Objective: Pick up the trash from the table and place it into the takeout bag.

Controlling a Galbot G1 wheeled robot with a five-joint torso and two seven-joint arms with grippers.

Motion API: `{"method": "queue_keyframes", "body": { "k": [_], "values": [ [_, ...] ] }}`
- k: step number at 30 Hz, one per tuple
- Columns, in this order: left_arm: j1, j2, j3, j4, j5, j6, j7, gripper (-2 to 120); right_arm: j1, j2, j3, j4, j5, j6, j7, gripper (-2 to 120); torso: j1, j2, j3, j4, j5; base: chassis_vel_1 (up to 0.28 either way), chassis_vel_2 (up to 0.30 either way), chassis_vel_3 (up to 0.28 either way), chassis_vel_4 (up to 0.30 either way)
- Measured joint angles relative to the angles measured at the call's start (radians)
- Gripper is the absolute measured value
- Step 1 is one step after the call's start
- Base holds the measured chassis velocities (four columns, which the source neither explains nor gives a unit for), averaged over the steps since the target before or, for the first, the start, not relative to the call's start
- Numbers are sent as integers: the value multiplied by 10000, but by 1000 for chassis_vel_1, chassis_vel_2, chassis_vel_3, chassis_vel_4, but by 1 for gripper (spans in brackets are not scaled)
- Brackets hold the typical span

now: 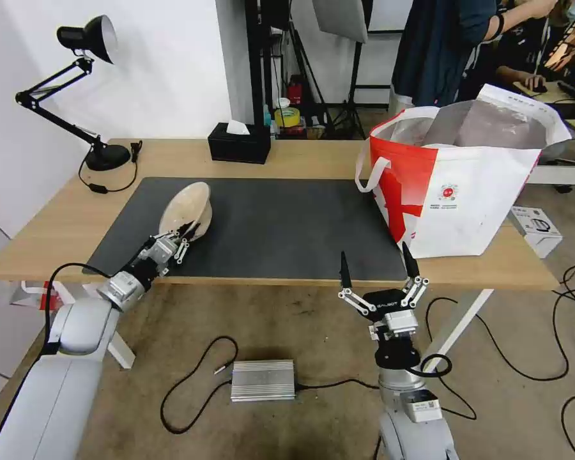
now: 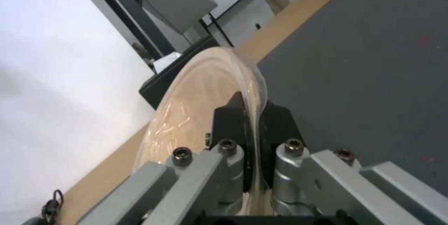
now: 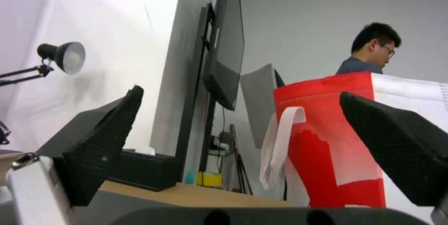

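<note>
The left gripper (image 1: 186,235) pinches the rim of the beige plastic bowl (image 1: 186,208); in the left wrist view the thin rim of the bowl (image 2: 205,95) passes between the two black fingertips (image 2: 229,121), one each side, pressed tight on it. The bowl stands on edge, tilted, over the left part of the dark grey mat (image 1: 287,217); I cannot tell if its lower edge touches the mat. It is shallow, translucent, pale beige w/ shiny streaks inside.

The right gripper (image 1: 377,265) hangs in front of the table (image 1: 313,156) edge, pointing up, jaws spread wide w/ nothing between. In the right wrist view its black textured pads (image 3: 105,148) frame the takeout bag (image 3: 327,141), approx. beside the right pad.

The head view shows the takeout bag (image 1: 457,185) upright on the right end of the table, open top w/ silver lining, red-and-white side, small round logo; well apart from the bowl. The right wrist view shows the white strap handle (image 3: 280,141) from low down, and the black tissue box (image 3: 145,170) behind.
</note>
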Motion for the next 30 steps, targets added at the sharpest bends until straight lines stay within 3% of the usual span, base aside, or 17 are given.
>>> {"method": "queue_keyframes", "body": {
  "k": [17,30],
  "values": [
    [-90,121,48,-183,77,-313,-223,1,1,1,9,15,0,-5,0,100,0,0,0,0,0,0,0,0,0],
    [-505,519,524,-812,-94,-489,-625,1,-73,20,21,100,-27,-2,-15,100,1,0,0,0,0,0,0,0,0]
  ]
}}
